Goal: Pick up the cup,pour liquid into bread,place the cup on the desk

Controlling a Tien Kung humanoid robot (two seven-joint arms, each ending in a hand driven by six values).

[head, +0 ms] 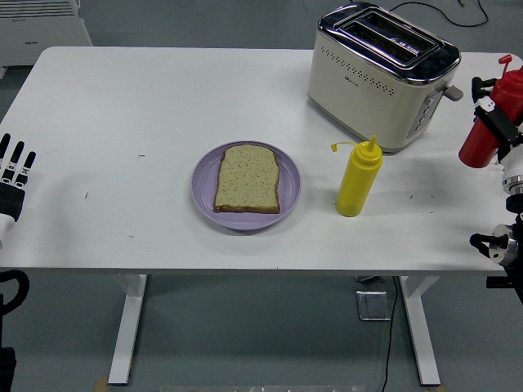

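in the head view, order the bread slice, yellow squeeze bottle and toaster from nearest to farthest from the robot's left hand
From the left hand at the table's left edge:
1. Bread slice, on the purple plate at the table's middle.
2. Yellow squeeze bottle, upright, right of the plate.
3. Toaster, at the far right corner.

- A white table point(163, 106) with rounded corners fills most of the view, and its top is lit evenly with soft shadows.
- Under the table's near edge, two white legs point(128, 331) stand on a grey floor point(261, 343).
- Beside the right-hand leg, a small pale box point(374, 304) lies on the floor, with a dark cable point(389, 343) running down past it.
- Beyond the table's far left corner stands a white unit with slats point(41, 24).
- Beyond the table's far right corner, a black cable point(429, 10) trails across the grey floor.
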